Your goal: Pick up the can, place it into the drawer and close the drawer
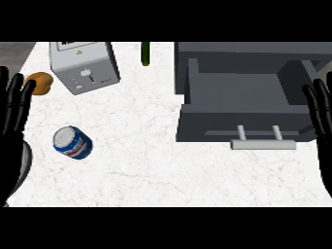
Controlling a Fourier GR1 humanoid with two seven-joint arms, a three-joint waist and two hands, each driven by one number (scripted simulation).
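Can [73, 142] near left hand [3, 124], seemingly apart

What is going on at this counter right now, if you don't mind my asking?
Nothing is being handled yet. The can is on the counter, left of the open drawer. The robot's left hand and right hand rest open at the view's side edges, fingers up, holding nothing.

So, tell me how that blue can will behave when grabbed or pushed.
The can looks rigid, so it probably won't deform. Its smooth round wall may slip. It seems upright on the counter; a push could tip it and set it rolling.
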